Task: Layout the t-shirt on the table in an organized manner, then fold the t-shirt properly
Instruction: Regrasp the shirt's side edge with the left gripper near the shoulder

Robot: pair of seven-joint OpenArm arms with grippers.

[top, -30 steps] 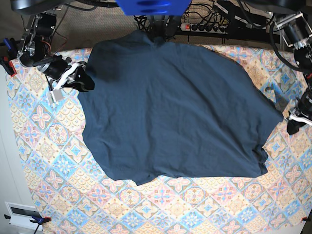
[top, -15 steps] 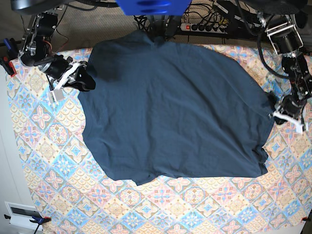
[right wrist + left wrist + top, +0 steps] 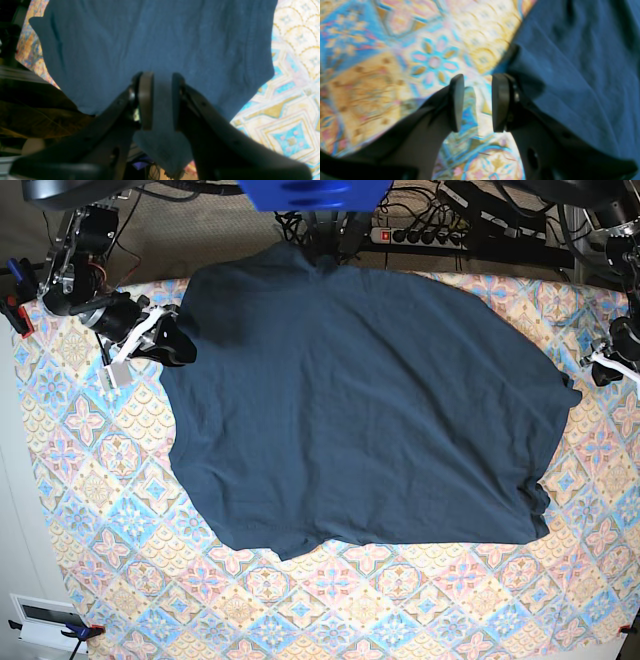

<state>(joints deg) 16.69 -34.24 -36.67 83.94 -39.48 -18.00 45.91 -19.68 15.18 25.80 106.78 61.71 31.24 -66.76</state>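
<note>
The dark navy-blue soft fabric t-shirt (image 3: 360, 405) is spread unfolded on the tile-patterned surface (image 3: 100, 510); folding remains. At 9 o'clock the right claw (image 3: 160, 100) is partly open and empty above its edge; at 3 o'clock the left claw (image 3: 478, 102) is narrowly parted, empty.

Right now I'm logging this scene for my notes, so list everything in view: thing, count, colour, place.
t-shirt: one, dark navy, spread across the table's middle and far edge.
table: one, pastel blue, pink and cream tile cloth, under the shirt.
power strip: one, dark, at the table's near left corner.
right tool: one, black, at the shirt's edge, nothing between its jaws.
left tool: one, black, open above bare cloth beside the shirt's other edge.
</note>
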